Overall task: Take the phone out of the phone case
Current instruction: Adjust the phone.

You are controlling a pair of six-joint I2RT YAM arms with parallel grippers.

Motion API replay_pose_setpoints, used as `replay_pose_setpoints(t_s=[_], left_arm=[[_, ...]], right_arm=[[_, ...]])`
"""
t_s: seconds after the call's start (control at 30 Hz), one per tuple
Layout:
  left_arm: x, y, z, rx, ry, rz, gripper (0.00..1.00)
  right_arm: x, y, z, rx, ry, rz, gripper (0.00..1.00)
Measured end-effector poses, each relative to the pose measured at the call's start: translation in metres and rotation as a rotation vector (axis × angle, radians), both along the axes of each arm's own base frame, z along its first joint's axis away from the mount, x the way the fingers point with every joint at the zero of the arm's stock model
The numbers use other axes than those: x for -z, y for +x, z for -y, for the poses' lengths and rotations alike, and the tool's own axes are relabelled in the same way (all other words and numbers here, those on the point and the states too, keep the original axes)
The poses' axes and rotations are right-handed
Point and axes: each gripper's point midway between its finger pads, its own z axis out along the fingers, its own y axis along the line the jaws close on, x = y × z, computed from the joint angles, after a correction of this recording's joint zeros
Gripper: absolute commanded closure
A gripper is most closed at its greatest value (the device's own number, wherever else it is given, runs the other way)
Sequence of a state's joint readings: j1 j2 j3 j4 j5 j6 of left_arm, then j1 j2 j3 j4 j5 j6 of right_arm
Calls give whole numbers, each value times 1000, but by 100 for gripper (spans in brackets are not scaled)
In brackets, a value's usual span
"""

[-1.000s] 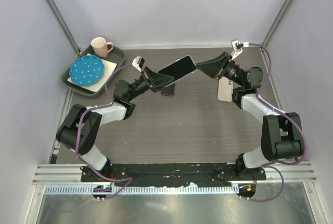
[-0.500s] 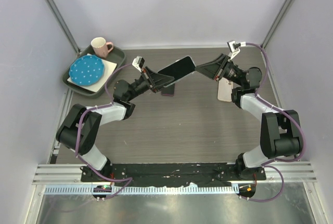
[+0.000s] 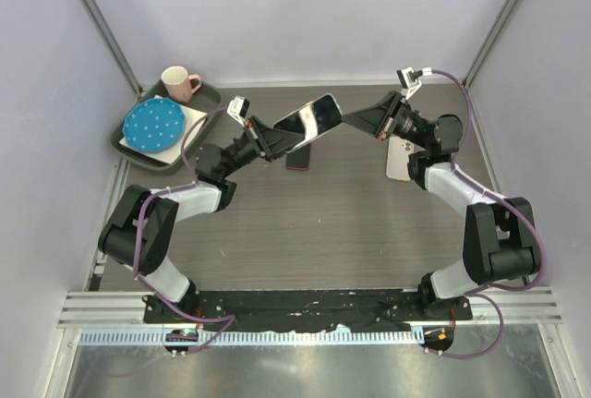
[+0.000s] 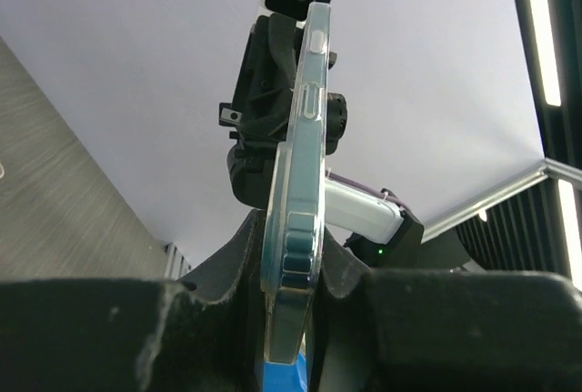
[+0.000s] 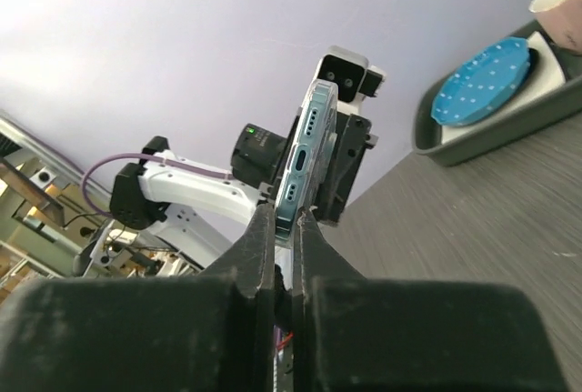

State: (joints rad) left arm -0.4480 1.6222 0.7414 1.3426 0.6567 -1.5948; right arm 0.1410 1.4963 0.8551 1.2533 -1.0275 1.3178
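now phone [image 3: 311,121] pinched btwn left gripper [image 3: 279,131], right gripper [image 3: 344,121]

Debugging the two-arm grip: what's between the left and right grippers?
The phone in its clear case, held in the air. Both the left gripper and right gripper have jaws shut on it. Top view shows it.

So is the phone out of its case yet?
Not yet. Done: the phone is lifted off the table, with the left hand pinching one end. In hand: the right hand pinches the other end. Left: the clear case is still wrapped round the phone, so it needs pulling off.
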Motion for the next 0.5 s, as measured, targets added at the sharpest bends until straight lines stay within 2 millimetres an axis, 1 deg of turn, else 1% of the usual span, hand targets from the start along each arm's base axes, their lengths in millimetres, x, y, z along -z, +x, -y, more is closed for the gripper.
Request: replay_pose_setpoints(t_s=[0.1,0.23,0.33,0.5], left_arm=[[-10,-3,-6,-9,-22,71,100],[-31,-12,-14,-21,-74,170,100],[-40,-17,-16,-26,-97,205,100],[-43,-16,-17,-33,-109,204,100]], right_arm=[[-19,-8,-10,-19,18,40,99],[-53,-24,-23,-45,52,141,99],[-63,-31,-29,-61,63,182,99],[-72,-34,-34,-59,85,202,99]])
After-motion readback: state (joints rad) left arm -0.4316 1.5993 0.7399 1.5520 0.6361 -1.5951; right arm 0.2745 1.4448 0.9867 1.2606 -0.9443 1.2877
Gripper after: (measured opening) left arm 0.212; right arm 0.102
